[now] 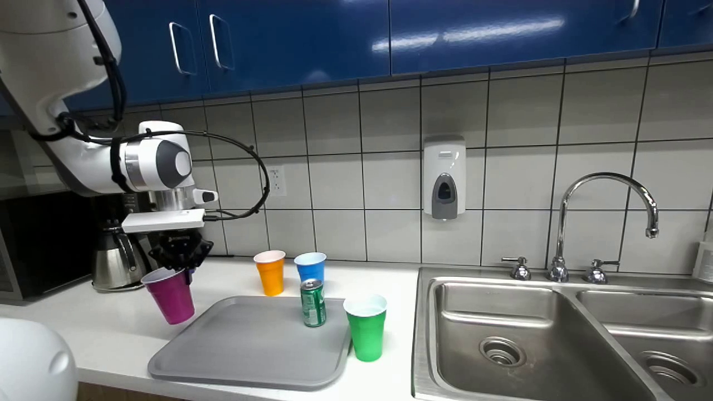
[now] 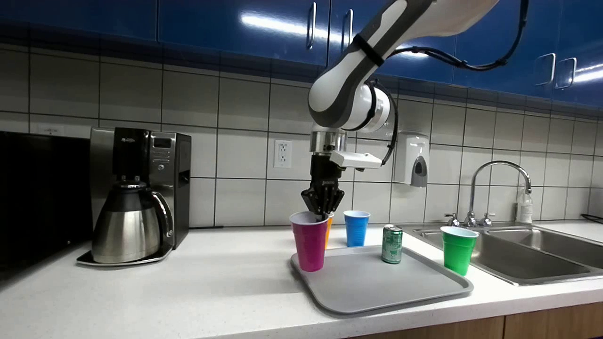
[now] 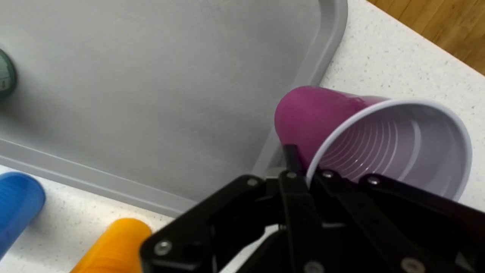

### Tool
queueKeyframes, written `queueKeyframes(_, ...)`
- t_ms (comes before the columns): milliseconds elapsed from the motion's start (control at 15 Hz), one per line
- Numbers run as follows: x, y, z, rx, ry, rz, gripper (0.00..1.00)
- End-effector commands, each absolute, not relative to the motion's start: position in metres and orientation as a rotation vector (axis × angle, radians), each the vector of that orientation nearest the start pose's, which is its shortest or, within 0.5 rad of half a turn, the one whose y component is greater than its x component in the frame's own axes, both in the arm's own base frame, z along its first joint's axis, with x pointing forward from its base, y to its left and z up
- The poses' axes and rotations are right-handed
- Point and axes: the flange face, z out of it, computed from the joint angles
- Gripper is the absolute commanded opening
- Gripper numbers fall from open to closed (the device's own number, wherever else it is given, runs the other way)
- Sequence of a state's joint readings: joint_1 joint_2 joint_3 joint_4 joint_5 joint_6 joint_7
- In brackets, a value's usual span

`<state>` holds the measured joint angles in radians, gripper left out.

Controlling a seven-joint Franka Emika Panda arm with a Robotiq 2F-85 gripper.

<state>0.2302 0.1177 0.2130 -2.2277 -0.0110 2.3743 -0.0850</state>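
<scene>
Magenta cup [image 1: 171, 298], caught in mid-handling above the counter [image 2: 202, 282]: tilts over the edge of a tray [image 1: 250, 345], base toward it, mouth tipped away. Hangs by the rim from the gripper [image 2: 322, 216], fingers [image 3: 297, 204] narrow, with one side of the cup pinched between. Looks picked up already, judging by both exterior views; not yet set down, not yet let go. Contact between base and tray: hard to say from these angles. Standing upright nearby, all out of the grip: a can [image 1: 313, 303] on the tray, a green cup [image 1: 367, 334] on the counter just beside the tray, an orange cup [image 1: 271, 275] and a blue cup [image 1: 309, 268] behind the tray, near the tiled wall [image 1: 337, 234].
</scene>
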Motion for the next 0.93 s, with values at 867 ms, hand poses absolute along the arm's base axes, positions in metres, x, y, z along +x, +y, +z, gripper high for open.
queueKeyframes(867,0.472,0.181,0.291,-2.945,-1.075,0.088,0.01)
